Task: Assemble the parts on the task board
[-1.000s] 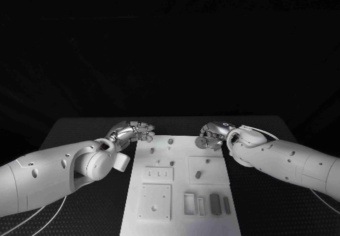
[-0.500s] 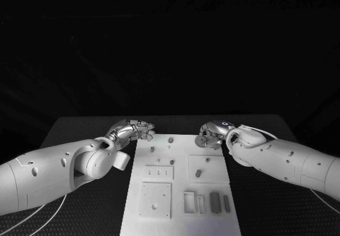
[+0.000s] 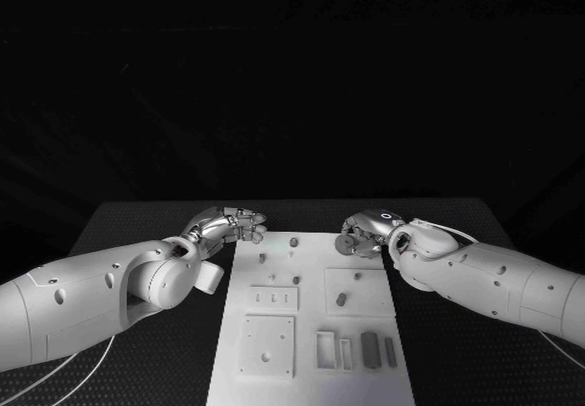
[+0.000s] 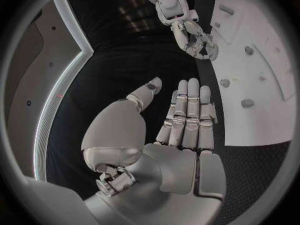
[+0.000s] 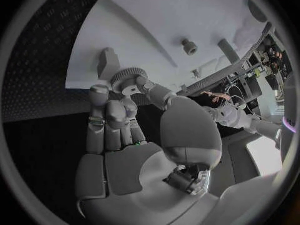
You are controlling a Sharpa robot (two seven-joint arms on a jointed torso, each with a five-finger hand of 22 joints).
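The white task board [image 3: 305, 326] lies in the middle of the black table. My right hand [image 3: 366, 230] hovers over the board's far right corner and pinches a small round toothed gear [image 3: 345, 244] between thumb and fingers. In the right wrist view the gear [image 5: 128, 78] sits at the fingertips of the right hand [image 5: 125, 125], just above the board [image 5: 156, 20]. My left hand [image 3: 232, 226] is at the board's far left corner and holds nothing. In the left wrist view the left hand [image 4: 181, 120] has its fingers straight and its thumb apart.
Short pegs [image 3: 295, 277] stand on the far half of the board. A slotted plate [image 3: 275, 298], a square plate [image 3: 266, 347] and several upright rectangular pieces [image 3: 369, 347] occupy its near half. Bare black table [image 3: 488, 364] lies on either side of the board.
The right forearm has barely moved. Both hands stay almost where they were, and the gear remains in the right hand's pinch.
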